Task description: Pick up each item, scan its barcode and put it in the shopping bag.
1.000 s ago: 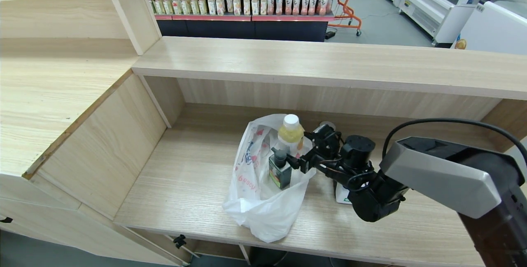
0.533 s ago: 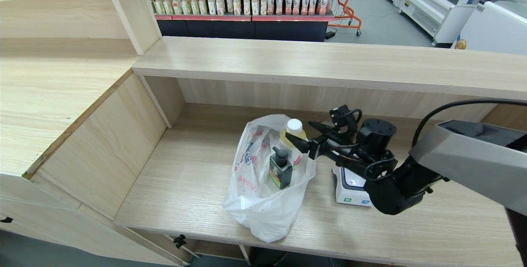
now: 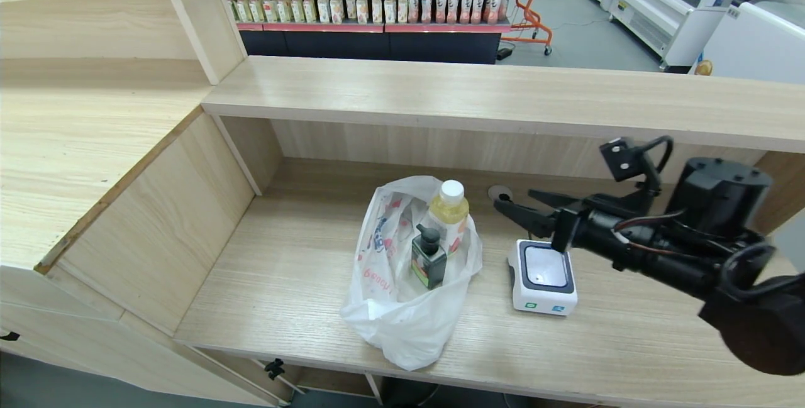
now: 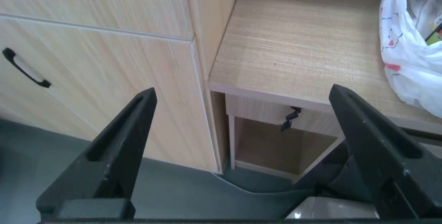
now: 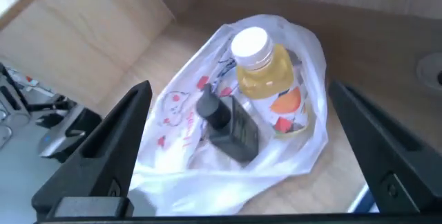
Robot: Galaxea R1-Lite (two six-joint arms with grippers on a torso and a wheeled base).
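Note:
A white shopping bag (image 3: pixel 402 307) stands on the lower counter, holding a yellow juice bottle (image 3: pixel 448 213) with a white cap and a dark pump bottle (image 3: pixel 429 258). Both bottles are upright inside it, as the right wrist view confirms: bag (image 5: pixel 179 124), juice bottle (image 5: pixel 266 79), pump bottle (image 5: pixel 231 127). My right gripper (image 3: pixel 519 204) hangs open and empty to the right of the bag, above the white barcode scanner (image 3: pixel 542 276). My left gripper (image 4: pixel 242 148) is open and empty, raised beside the counter's front edge, with the bag (image 4: pixel 411 51) off to one side.
The upper counter ledge (image 3: pixel 503 97) overhangs the back of the lower counter (image 3: pixel 289 270). A round cable hole (image 3: pixel 500 193) lies behind the scanner. Drawers with black handles (image 4: pixel 27 65) sit under the side counter. Store shelves of bottles (image 3: pixel 371 5) stand beyond.
My right gripper has moved away from the juice bottle in the bag and drawn back to the right, uncovering the scanner. The bottle has settled lower in the bag.

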